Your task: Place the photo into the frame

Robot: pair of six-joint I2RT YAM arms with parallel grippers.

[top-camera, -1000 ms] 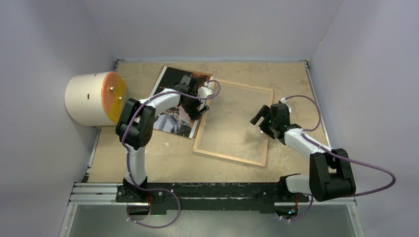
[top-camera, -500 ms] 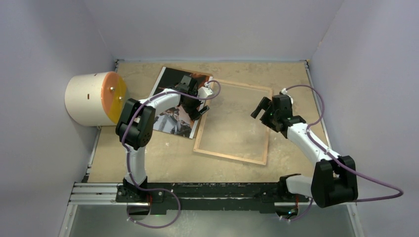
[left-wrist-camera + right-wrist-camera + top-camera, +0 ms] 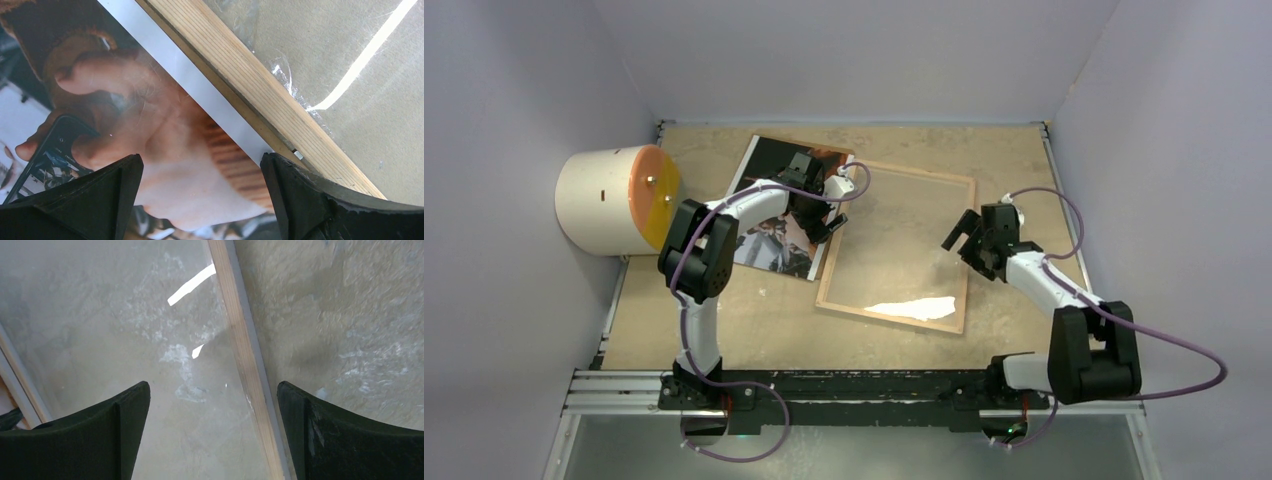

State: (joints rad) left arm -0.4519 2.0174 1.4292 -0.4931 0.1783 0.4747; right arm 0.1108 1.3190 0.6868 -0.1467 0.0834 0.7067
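Right claw (image 3: 958, 232) newly over frame's (image 3: 965, 290) right edge, apart; left claw (image 3: 832, 226) apart above photo (image 3: 767, 158).

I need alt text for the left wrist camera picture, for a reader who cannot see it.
The left gripper, jaws wide open, hangs over the photo, whose white border runs beside the wood-brown rail of the frame. The photo shows a hand holding a phone; a bright streak of light reflects in the frame's pane.

Tan table (image 3: 744, 335), photo (image 3: 766, 242), wooden frame (image 3: 894, 250)
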